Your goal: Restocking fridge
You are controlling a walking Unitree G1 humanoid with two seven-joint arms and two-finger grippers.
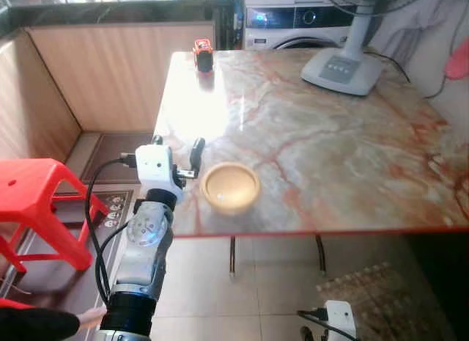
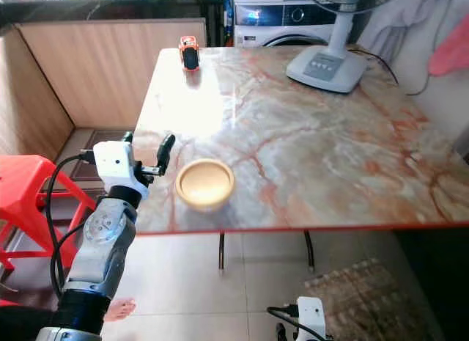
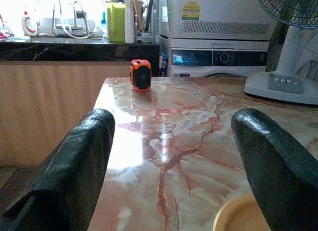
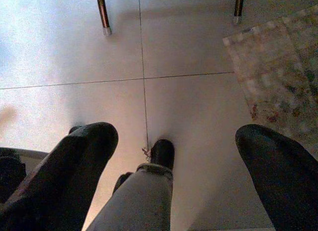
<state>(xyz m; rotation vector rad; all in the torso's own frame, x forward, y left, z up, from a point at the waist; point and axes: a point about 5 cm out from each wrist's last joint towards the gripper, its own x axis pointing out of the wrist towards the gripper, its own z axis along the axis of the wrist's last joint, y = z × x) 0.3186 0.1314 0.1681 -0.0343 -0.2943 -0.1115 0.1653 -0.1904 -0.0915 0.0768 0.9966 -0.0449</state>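
The marble-patterned desk (image 1: 308, 136) serves as the reference landmark. A shallow yellow bowl (image 1: 230, 186) sits on the desk near its front edge, toward the desk's left corner. The bowl appears empty.

The left gripper (image 1: 178, 152) is raised at the desk's left front corner, just beside the bowl and apart from it. Its two black fingers (image 3: 74, 171) are spread wide with nothing between them; in the left wrist view the bowl's rim (image 3: 241, 216) lies beneath one finger, and the desk surface shows through the gap.

An orange and black tape measure (image 1: 203, 54) stands at the desk's far left corner. A white pedestal fan base (image 1: 342, 70) rests on the far side of the desk, to the right of the tape measure. A washing machine (image 1: 293, 22) stands behind the desk. A red plastic stool (image 1: 33, 202) stands on the floor to the left of the desk.

The right gripper (image 4: 174, 171) hangs low below the desk's front edge, pointing at the tiled floor (image 4: 198, 107), fingers parted and holding nothing. A patterned rug (image 4: 278, 67) lies beside the desk legs.
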